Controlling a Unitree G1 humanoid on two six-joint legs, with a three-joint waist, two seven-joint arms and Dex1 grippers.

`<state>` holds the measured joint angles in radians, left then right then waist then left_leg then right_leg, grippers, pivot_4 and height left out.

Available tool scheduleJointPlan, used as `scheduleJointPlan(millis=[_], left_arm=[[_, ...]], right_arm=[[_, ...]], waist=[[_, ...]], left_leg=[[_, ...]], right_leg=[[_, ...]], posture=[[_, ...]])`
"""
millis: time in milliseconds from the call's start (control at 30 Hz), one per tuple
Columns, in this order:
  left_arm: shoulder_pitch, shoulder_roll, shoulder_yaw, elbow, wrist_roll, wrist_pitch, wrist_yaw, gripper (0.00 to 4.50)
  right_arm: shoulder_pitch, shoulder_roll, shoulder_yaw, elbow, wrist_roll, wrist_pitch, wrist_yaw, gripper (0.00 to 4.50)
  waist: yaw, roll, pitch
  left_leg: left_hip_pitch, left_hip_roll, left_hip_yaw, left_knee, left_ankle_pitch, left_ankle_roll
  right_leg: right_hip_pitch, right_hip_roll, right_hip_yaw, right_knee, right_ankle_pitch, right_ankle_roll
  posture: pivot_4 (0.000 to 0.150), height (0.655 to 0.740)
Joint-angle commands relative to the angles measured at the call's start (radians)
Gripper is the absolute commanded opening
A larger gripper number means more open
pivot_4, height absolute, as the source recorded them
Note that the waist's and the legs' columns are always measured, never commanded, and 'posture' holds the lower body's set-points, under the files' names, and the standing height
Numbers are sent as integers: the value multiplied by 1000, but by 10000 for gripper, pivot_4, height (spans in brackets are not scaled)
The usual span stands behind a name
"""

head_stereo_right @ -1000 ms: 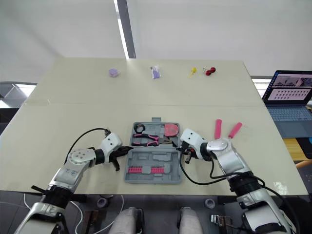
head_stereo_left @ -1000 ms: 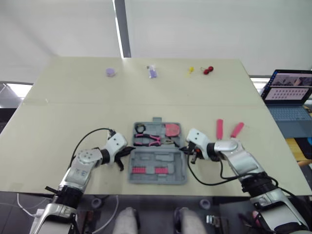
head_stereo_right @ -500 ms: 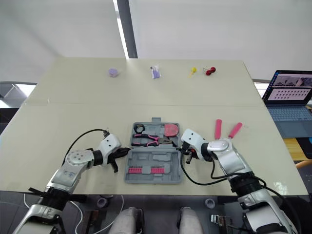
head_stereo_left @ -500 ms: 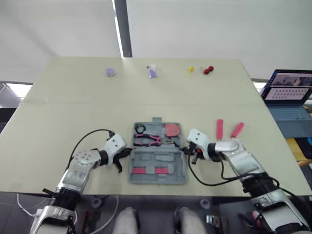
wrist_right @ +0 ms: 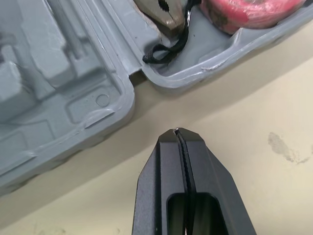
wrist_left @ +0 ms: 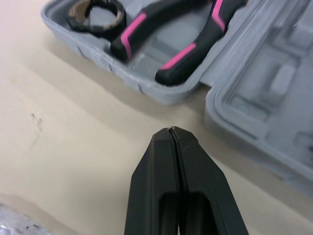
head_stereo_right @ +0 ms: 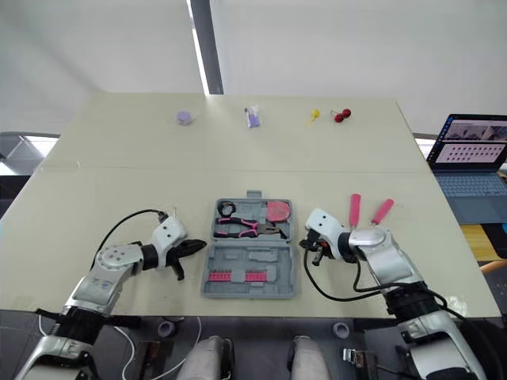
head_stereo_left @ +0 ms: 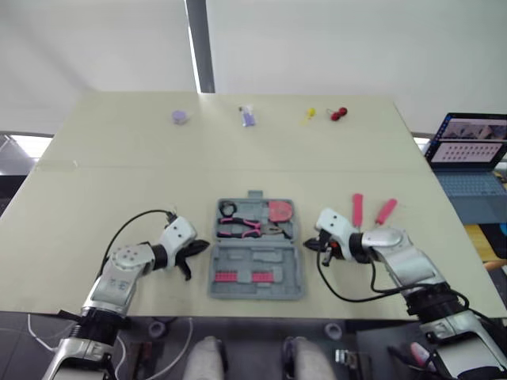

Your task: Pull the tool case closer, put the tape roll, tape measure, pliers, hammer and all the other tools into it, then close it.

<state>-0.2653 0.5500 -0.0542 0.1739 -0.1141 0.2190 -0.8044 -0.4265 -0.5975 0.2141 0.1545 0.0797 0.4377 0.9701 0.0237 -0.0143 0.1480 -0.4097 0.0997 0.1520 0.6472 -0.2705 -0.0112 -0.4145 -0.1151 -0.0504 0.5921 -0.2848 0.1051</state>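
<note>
The grey tool case (head_stereo_left: 255, 271) lies open near the table's front edge. Its far half holds the black tape roll (head_stereo_left: 229, 209), the pink-handled pliers (head_stereo_left: 240, 228) and the pink tape measure (head_stereo_left: 280, 210). Its near half holds a row of pink bits (head_stereo_left: 238, 276). My left gripper (head_stereo_left: 203, 247) is shut and empty above the table just left of the case (wrist_left: 161, 93). My right gripper (head_stereo_left: 307, 246) is shut and empty a short way right of the case (wrist_right: 98, 93). Two pink-handled tools (head_stereo_left: 356, 209) (head_stereo_left: 385, 210) lie on the table right of the case, beyond my right gripper.
Small items line the table's far edge: a purple disc (head_stereo_left: 181, 117), a small purple piece (head_stereo_left: 248, 117), a yellow piece (head_stereo_left: 309, 115) and red pieces (head_stereo_left: 338, 114). A laptop (head_stereo_left: 471, 150) stands off the table's right side.
Both grippers have drawn outward from the case's sides, the left one to the left and the right one to the right. The case has stayed where it was.
</note>
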Motion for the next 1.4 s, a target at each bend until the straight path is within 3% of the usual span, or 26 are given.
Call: scheduleJointPlan(millis=[33,167,367,400,467,500,867,1100,1400], left_arm=[[4,31,105,-140,-125,93,-30,0],[19,91,218,-187,-214,183,-38,12325],[71,215,382,-76,-206,143,-13,42267],[82,233,412,-46,-203,132,-7,45000],[106,252,458,-6,-198,113,11,45000],[121,255,482,10,-197,107,27,45000],[150,252,718,357,-177,-17,355,45000],[129,253,719,484,-181,-93,417,45000],[101,219,664,453,-180,-96,430,45000]], right_arm=[[25,-18,-174,-109,157,36,26,330],[82,-68,-330,-125,258,82,21,0],[170,-171,-537,30,300,17,6,26822],[181,-186,-561,75,292,-10,2,32650],[192,-202,-601,153,288,-57,-8,42684],[196,-205,-615,190,283,-85,-19,44743],[180,-172,-716,509,259,-371,-206,44743],[179,-154,-710,601,251,-475,-251,44743],[167,-140,-699,618,258,-504,-248,44743]], waist=[[0,0,1],[1,0,1],[-1,0,2],[-2,-1,2],[-3,0,3],[-3,0,3],[-9,0,4],[-10,-1,4],[-20,0,4]], left_leg=[[-1,0,0,0,0,0],[-1,0,-1,0,1,1],[0,0,-1,0,-1,0],[0,0,-1,0,-2,-3],[1,0,0,0,-2,-3],[1,0,0,0,-2,-3],[3,1,0,-2,-3,-4],[3,1,1,-3,-3,-5],[3,1,2,-3,-3,-5]], right_leg=[[0,0,0,0,0,0],[0,0,0,0,1,1],[1,0,-1,-2,0,-1],[1,0,0,-2,-1,-1],[1,0,0,-2,-1,-1],[1,0,0,-2,-1,-1],[0,0,1,-3,-1,-2],[-4,-1,1,-4,-1,-2],[1,-1,1,-4,-1,-1]], posture=[[1500,7400],[1500,7400],[1500,7400],[1500,7400],[1500,7400],[1500,7400],[1500,7400],[1500,7400],[1500,7400]])
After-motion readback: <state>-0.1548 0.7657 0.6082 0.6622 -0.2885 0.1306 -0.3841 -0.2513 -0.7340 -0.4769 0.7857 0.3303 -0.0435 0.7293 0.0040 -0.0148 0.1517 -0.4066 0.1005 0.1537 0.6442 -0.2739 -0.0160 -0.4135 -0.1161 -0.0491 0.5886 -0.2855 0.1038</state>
